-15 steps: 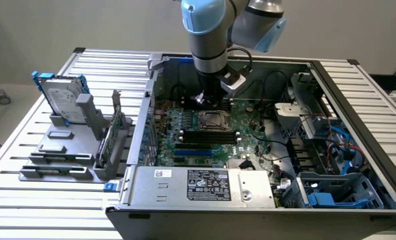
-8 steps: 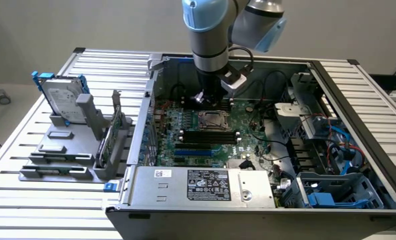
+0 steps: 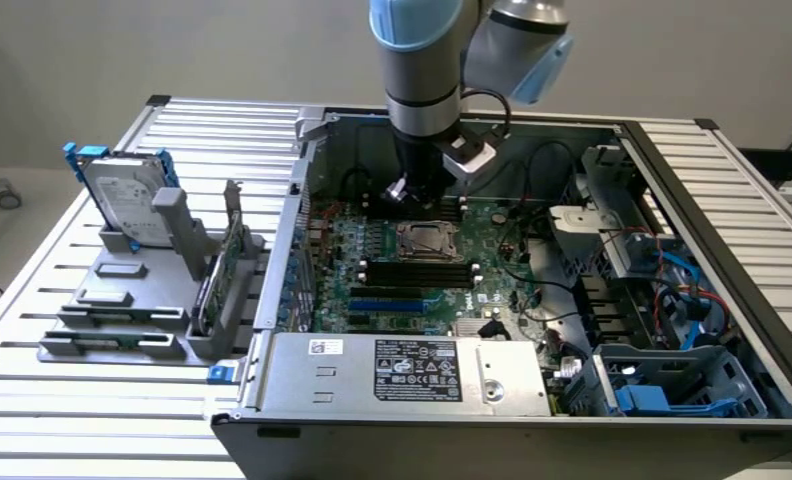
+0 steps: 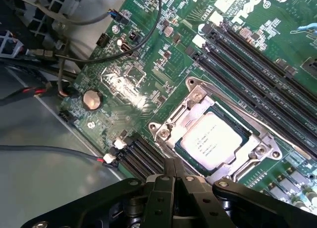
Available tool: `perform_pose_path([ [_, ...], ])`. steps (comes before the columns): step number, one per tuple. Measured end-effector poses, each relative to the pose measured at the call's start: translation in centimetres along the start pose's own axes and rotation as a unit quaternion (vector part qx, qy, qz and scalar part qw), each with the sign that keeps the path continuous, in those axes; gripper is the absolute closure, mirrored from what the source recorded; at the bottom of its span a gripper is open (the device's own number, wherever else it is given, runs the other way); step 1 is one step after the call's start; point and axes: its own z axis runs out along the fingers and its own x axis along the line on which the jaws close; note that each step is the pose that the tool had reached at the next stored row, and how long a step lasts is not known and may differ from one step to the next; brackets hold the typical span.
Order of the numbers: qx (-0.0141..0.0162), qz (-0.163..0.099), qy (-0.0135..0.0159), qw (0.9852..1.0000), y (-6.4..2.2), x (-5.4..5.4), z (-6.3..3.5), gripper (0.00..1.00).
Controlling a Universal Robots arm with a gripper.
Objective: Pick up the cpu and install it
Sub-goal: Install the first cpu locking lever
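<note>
Silver cpu (image 4: 212,141) sits in the socket (image 4: 171,120) on the motherboard (image 4: 148,49) — metal frame around it. Gripper (image 4: 173,174) hangs just above the board beside the socket, fingers pressed together, holding nothing — arm (image 3: 423,60) reaches into the case (image 3: 410,385).

We see the open grey metal computer case (image 3: 369,420) lying on the slatted aluminium counter (image 3: 89,420). Inside it sits the green motherboard (image 3: 503,285), and in the board's silver socket frame (image 4: 171,121) lies the small square metal-topped cpu (image 4: 212,141). The long black memory slots (image 4: 257,82) run just beside the socket. The black two-fingered pincer (image 4: 174,181) hangs over the board near the socket, apart from the cpu. On the exterior view's left, outside the case, a grey plastic rack (image 3: 123,300) carries an upright silver hard drive in a blue frame (image 3: 123,195).
</note>
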Motion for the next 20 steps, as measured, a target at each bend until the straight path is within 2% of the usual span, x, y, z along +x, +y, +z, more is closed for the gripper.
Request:
perform_pose_path([
  [5,0.0018,0.001,-0.0031,1.0,0.27,0.1,-1.36,0.89],
  [10,-0.0007,0.0,-0.0054,1.0,0.92,-0.4,-1.73,0.89],
  [15,-0.0009,0.0,-0.0056,1.0,1.82,-1.3,-2.21,0.89],
  [20,-0.0022,0.0,-0.0066,1.0,2.32,-2.1,-2.62,0.89],
])
